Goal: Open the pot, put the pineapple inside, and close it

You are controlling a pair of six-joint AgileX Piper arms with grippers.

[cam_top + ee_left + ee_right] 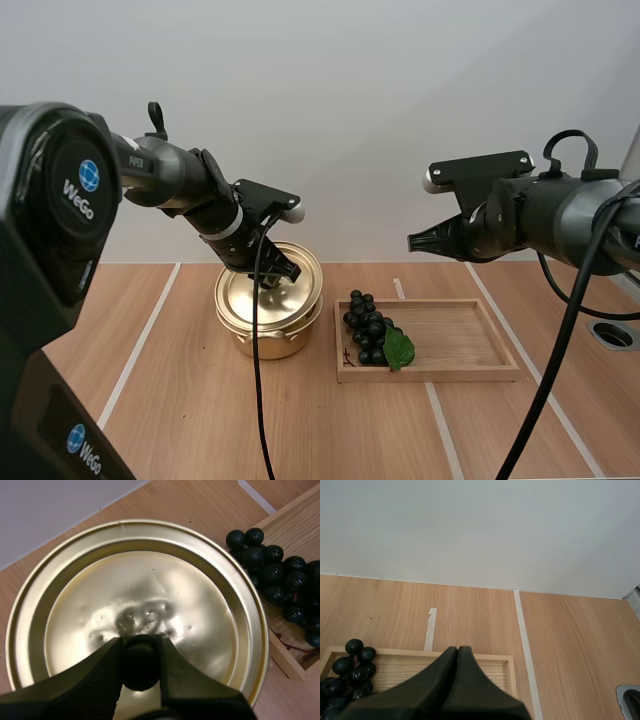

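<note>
A golden pot [262, 340] stands on the wooden table, its golden lid [240, 296] on top and tilted a little toward me. My left gripper [276, 272] is shut on the lid's black knob [140, 666], one fingertip on each side of it, over the lid [150, 595]. A bunch of dark grapes [368, 328] with a green leaf lies at the left end of a wooden tray [460, 345], just right of the pot. The grapes [280, 580] are beside the lid. My right gripper [413, 242] hangs shut and holding nothing, high above the tray [506, 666]; its tips [457, 651] lie together, with the grapes [350, 672] off to the side.
White tape lines [150, 330] run across the table. A round metal fitting [614, 335] sits at the table's right edge. A plain wall stands behind the table. Bare wood lies in front of the pot and the tray.
</note>
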